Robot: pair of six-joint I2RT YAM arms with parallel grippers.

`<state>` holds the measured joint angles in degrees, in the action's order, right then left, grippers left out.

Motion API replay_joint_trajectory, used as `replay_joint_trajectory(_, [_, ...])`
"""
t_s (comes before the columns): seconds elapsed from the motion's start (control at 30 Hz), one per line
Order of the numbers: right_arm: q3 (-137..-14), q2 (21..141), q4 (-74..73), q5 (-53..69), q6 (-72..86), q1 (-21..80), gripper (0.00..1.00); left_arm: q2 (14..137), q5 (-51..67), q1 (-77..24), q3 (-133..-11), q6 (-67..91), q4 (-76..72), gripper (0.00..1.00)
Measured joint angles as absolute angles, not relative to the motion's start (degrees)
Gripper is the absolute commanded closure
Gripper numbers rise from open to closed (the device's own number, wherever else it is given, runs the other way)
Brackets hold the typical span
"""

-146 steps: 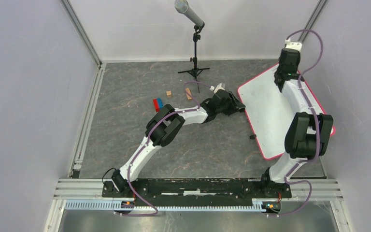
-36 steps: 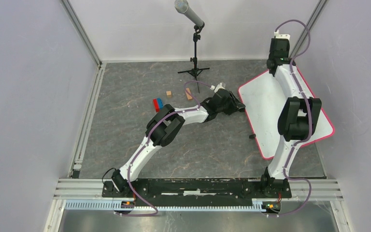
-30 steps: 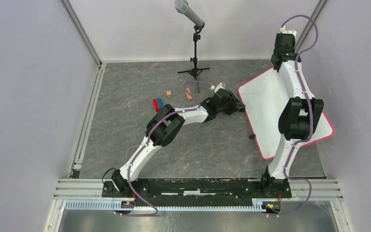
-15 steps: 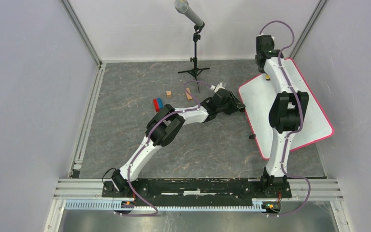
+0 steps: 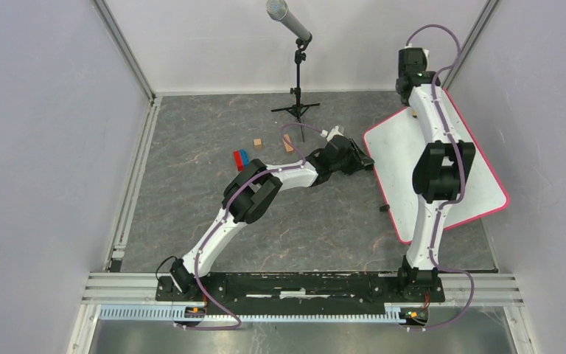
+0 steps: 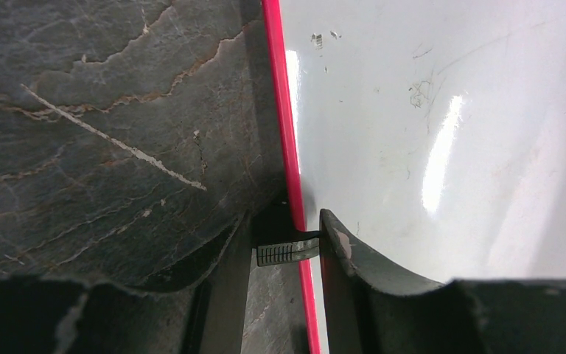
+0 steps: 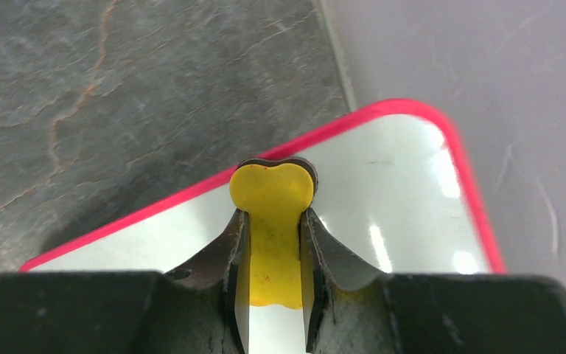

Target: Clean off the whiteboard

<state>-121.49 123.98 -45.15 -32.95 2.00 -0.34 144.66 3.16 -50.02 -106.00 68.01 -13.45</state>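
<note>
Whiteboard (image 5: 394,169): lies tilted and skewed at the 3 o'clock side of the tabletop (image 5: 206,147), with a red rim all round and a white face showing only faint smudges.
Left claw (image 6: 289,240): nipped narrowly on the board's 9 o'clock rim, one finger on the white face and the other outside the rim.
Right claw (image 7: 273,215): closed on a yellow eraser (image 7: 271,188) over the board's 12 o'clock corner.
Eraser tip: at the white face just inside the rim; contact cannot be told.
Elsewhere: microphone stand (image 5: 298,81) at 12 o'clock; small blocks (image 5: 241,158) near the centre.

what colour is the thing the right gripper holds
The eraser is yellow, clearest in the right wrist view.
</note>
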Motion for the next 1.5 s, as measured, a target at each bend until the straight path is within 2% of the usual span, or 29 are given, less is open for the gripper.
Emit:
replay_joint_trajectory(0.23, [-121.05,126.67,-47.11,-32.86,2.72,2.96,0.83,144.68,3.16,-50.02,-106.02,68.01,-13.43,0.56])
replay_joint_trajectory(0.6, [-125.38,125.60,-48.34,-34.68,1.87,-3.73,0.83,144.73,2.81,-49.98,-106.30,68.01,-13.74,0.56])
replay_joint_trajectory(1.0, [-121.49,128.14,-48.51,-38.68,0.89,3.84,0.81,144.84,2.81,-49.98,-106.48,67.99,-13.15,0.56])
replay_joint_trajectory(1.5, [-122.72,125.36,-46.57,-38.46,-0.30,-1.48,0.81,144.84,2.52,-49.98,-106.52,67.99,-13.23,0.56])
